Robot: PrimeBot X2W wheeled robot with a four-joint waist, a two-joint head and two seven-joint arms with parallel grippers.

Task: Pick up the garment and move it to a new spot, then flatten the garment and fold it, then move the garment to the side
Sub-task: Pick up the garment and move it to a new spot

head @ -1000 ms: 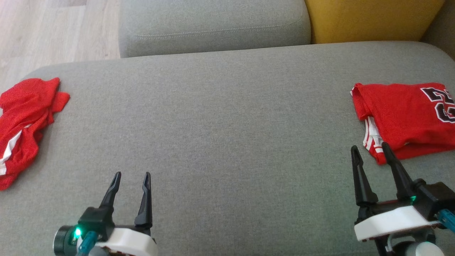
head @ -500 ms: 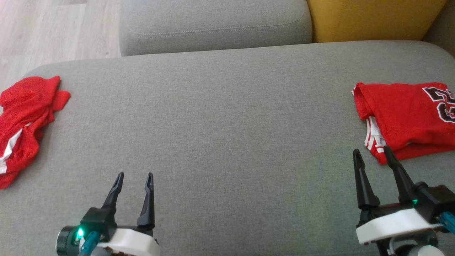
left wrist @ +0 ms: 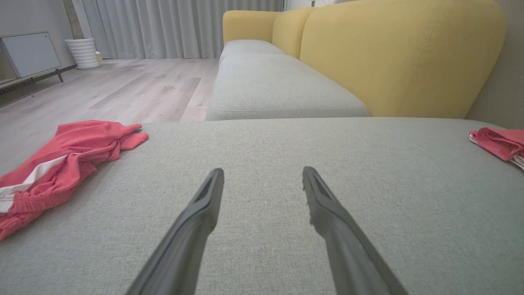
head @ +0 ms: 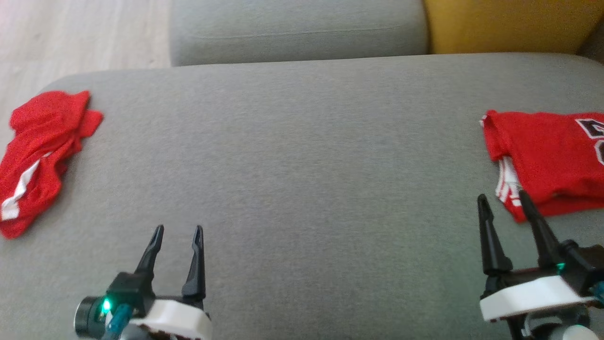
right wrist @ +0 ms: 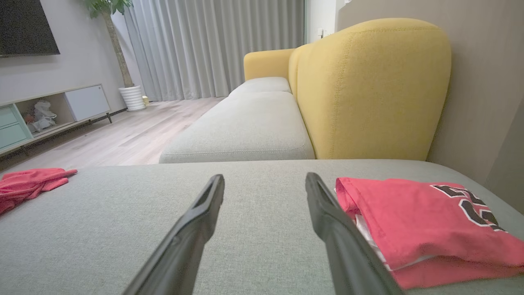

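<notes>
At the left edge of the head view, a crumpled red garment (head: 40, 156) with a white stripe lies bunched at the far-left corner of a broad grey cushion (head: 302, 141). Pale wood floor (head: 71, 33) shows beyond it in the upper left. In the left wrist view the same heap (left wrist: 61, 159) sits at the left of the frame, well apart from the fingers.

At lower left, the left gripper (head: 178, 229) is poised over bare grey fabric, its two dark fingers spread and holding nothing. A green light glows on its wrist.

The middle of the cushion carries nothing. A second grey seat cushion (head: 297, 28) runs across the top centre, beside a yellow sofa back (head: 509, 23) at upper right.

At lower right, the right gripper (head: 501, 196) also stands with its fingers apart and empty. The tip of its outer finger overlaps the lower-left corner of a folded red jersey (head: 552, 160) (whether it touches the cloth cannot be told).

The jersey lies flat at the right edge of the frame, with white trim showing at its fold and dark numerals cut off by the frame. In the right wrist view the jersey (right wrist: 425, 221) fills the lower right, just beside the right-hand finger (right wrist: 327, 217).
</notes>
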